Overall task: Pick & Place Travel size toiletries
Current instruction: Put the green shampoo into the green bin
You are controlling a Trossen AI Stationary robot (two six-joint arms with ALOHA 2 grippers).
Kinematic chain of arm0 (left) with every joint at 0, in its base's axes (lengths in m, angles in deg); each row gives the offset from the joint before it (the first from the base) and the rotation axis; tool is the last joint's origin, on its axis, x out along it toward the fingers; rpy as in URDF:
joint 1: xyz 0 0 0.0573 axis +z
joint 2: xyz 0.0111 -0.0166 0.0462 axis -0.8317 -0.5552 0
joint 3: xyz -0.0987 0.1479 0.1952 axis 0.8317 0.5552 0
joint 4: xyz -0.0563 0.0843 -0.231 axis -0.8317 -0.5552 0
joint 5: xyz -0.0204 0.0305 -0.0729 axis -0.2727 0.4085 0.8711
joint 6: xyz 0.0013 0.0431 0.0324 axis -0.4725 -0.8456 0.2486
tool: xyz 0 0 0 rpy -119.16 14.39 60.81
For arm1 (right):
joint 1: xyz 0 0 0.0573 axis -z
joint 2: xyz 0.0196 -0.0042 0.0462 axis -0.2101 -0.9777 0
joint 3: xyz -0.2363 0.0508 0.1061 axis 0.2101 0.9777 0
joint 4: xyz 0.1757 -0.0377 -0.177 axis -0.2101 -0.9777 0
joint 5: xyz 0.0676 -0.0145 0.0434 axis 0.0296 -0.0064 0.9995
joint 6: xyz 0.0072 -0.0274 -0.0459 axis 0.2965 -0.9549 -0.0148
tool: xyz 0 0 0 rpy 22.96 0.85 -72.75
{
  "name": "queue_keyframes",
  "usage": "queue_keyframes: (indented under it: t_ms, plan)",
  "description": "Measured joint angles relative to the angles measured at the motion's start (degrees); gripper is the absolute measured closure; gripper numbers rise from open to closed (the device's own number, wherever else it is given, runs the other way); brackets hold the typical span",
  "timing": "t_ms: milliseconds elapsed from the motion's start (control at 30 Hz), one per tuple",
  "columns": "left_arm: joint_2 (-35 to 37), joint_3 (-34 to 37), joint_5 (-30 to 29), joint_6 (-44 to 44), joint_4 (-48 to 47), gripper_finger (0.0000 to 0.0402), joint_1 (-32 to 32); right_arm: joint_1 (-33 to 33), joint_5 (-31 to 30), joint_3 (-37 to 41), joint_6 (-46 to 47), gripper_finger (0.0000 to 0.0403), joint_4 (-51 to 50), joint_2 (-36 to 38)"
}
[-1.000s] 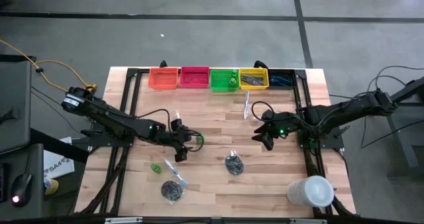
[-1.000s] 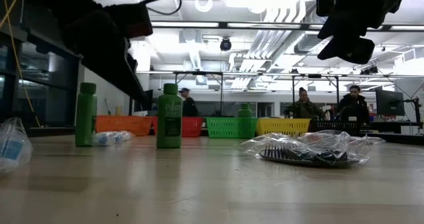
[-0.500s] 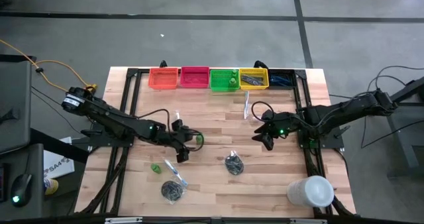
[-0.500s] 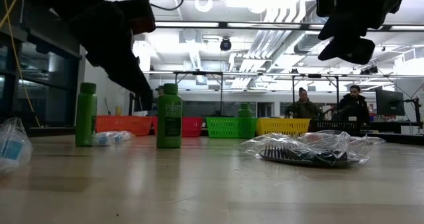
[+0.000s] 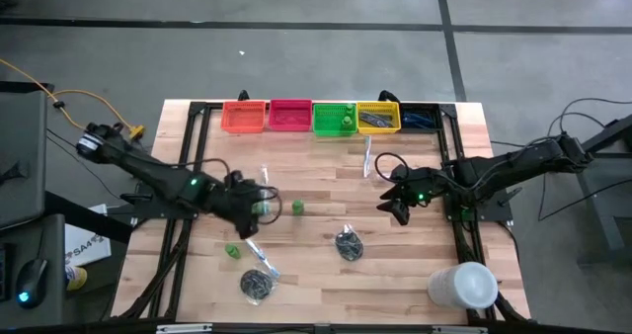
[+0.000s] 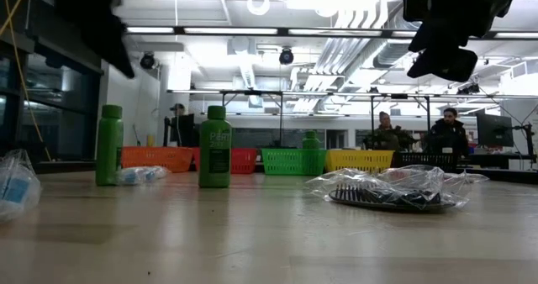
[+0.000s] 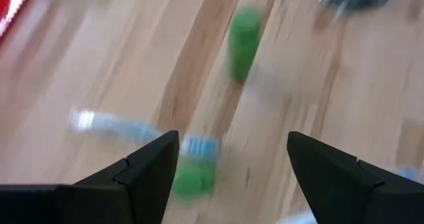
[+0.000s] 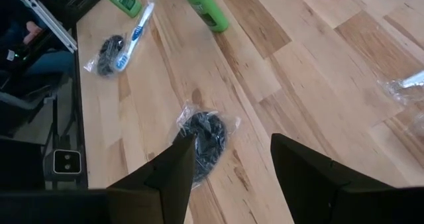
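Note:
Three stubby green bottles are on the table, one (image 5: 298,208) near the middle, one just left of it and one (image 5: 233,250) nearer the front. A clear-wrapped toothbrush (image 5: 261,259) lies beside the nearer bottle. Two dark round bundles lie on the wood: one (image 5: 257,285) at the front left, one (image 5: 347,243) mid-table. Another wrapped toothbrush (image 5: 367,157) lies near the bins. My left gripper (image 5: 259,211) hangs open above the table, left of the middle bottle (image 7: 244,42), with nothing between its fingers. My right gripper (image 5: 397,208) hovers open, right of centre, beyond the mid-table bundle (image 8: 205,134) and to its right.
A row of bins lines the far edge: orange (image 5: 245,117), pink (image 5: 289,116), green (image 5: 334,118) with a green bottle inside, yellow (image 5: 378,117), blue (image 5: 420,117). A large white cylinder (image 5: 462,285) stands at the near right corner. People sit in the room beyond.
My left gripper has risen and drawn back toward the table's left edge, away from the middle green bottle, which it had stood beside. The bottle stays upright where it was.

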Motion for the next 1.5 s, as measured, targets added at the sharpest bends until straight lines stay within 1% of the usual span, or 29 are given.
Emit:
queue_keyframes:
  t_ms: [67,200,300,433,567,667,833,1033,1167,1300,1400,1500]
  plan:
    - [0.5,0.0,-2.8,6.2,-3.3,0.0121,-3.1,0.0,0.0,0.0,0.0,0.0211,-0.3,0.0]
    - [1.0,0.0,-10.2,18.6,-10.4,0.0121,-10.8,0.0,-0.5,0.0,-0.6,0.0211,-0.4,0.0]
    - [0.9,1.3,-14.4,27.0,-15.0,0.0121,-15.8,0.0,-0.6,0.0,-1.5,0.0211,-0.3,0.0]
    - [0.9,4.1,-15.2,35.5,-16.6,0.0121,-20.0,0.0,-0.3,0.0,-2.5,0.0211,-0.3,0.0]
    - [0.9,8.6,-15.8,40.9,-14.1,0.0121,-22.3,0.0,0.9,0.0,-2.8,0.0211,-0.3,0.0]
    - [0.9,11.7,-16.0,40.6,-10.2,0.0121,-22.1,0.0,2.0,0.0,-3.1,0.0211,-0.3,0.0]
    - [0.9,15.1,-16.9,36.6,-5.2,0.0121,-22.2,0.0,3.2,0.0,-3.2,0.0211,-0.3,0.0]
    - [0.9,16.6,-20.1,35.9,-0.5,0.0121,-22.1,0.0,3.4,0.0,-3.2,0.0211,-0.3,0.0]
    - [0.9,16.7,-20.5,34.1,-1.1,0.0121,-21.5,0.0,3.4,0.0,-3.2,0.0211,-0.3,0.0]
    - [0.9,16.7,-18.8,32.5,-1.4,0.0121,-17.9,0.0,3.4,0.0,-3.2,0.0211,-0.3,0.0]
    - [0.9,16.8,-17.3,26.4,1.8,0.0121,-14.7,0.0,3.4,0.0,-3.2,0.0211,-0.3,0.0]
    - [0.9,16.8,-13.6,19.6,4.7,0.0121,-11.9,0.0,3.5,0.0,-3.2,0.0211,-0.3,0.0]
